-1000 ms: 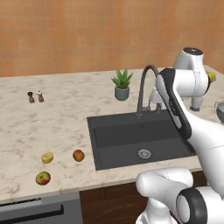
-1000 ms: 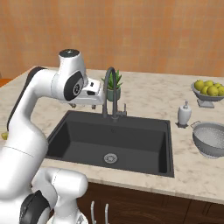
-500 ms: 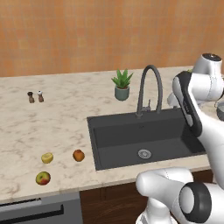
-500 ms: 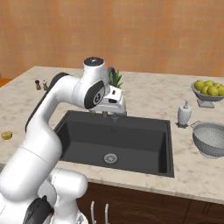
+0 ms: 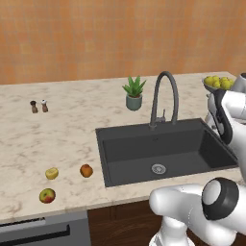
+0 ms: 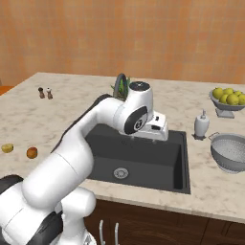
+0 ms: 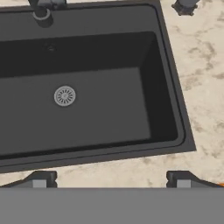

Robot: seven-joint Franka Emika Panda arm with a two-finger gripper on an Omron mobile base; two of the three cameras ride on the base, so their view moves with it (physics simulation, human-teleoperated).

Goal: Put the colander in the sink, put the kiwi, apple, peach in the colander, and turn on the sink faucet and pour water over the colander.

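The dark grey sink [image 5: 134,149] [image 6: 172,162] [image 7: 109,113] is set in the marble counter, with the gooseneck sink faucet [image 5: 164,96] [image 7: 43,8] behind it. My gripper [image 6: 154,138] [image 7: 111,179] hangs open over the basin's right half, holding nothing. The silvery colander [image 6: 230,152] stands on the counter right of the sink, apart from the gripper. Far to the left lie the kiwi [image 5: 52,173] [image 6: 7,148], the peach [image 5: 86,170] [image 6: 32,152] and the apple [image 5: 47,195].
A potted plant [image 5: 133,93] stands behind the sink beside the faucet. A soap dispenser [image 6: 201,124] and a stemmed bowl of yellow-green fruit [image 6: 228,98] sit at the back right. Two small shakers [image 5: 38,106] stand at the far left.
My arm has swung to the right, from beside the faucet to over the sink's right half. The gripper stays open. Nothing on the counter has moved.
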